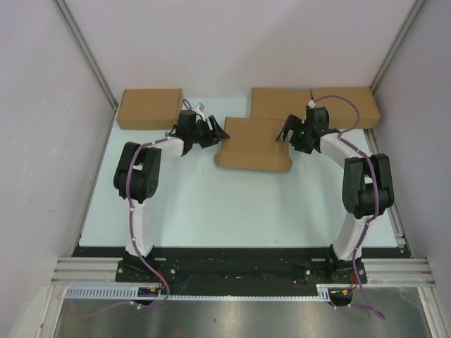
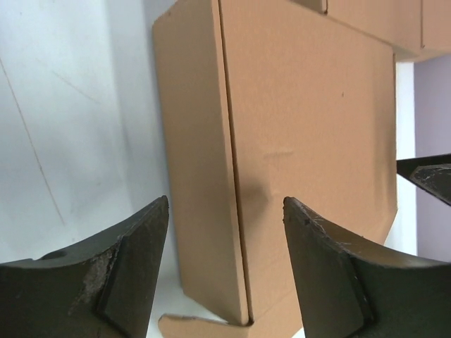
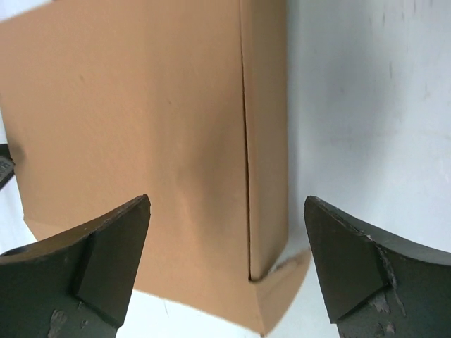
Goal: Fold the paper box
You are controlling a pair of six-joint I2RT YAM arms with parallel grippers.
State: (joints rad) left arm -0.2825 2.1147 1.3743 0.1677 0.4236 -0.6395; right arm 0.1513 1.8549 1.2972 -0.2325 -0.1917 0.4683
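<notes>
Count, cardboard: four pieces on the table (image 1: 211, 204). One is the paper box, three are spares.

Far left, back edge: spare box (image 1: 148, 107), one, a closed rectangle lying flat, well apart from the rest.

My left claw (image 1: 210, 132) comes next, just beside the left end of the paper box (image 1: 254, 144). Two fingers, spread apart, nothing between them. In my left wrist view the claw (image 2: 225, 204) faces the paper box (image 2: 310, 141) along the crease where its top panel meets a narrow side panel. I cannot tell whether a finger touches the cardboard.

Centre: the paper box, one, lying flat between my two claws, with its top panel down. One small tab (image 2: 190, 325) sticks out at its near left corner.

My right claw (image 1: 287, 131) sits at the right end of the paper box. Two fingers, wide apart, holding nothing. In my right wrist view the claw (image 3: 227, 201) looks along the matching crease of the paper box (image 3: 141, 127). One loose flap (image 3: 282, 296) juts out at the near corner. Contact: cannot tell.

Back right: second spare box (image 1: 280, 103) and third spare box (image 1: 345, 105), side by side and touching. The paper box lies just in front of the second.
</notes>
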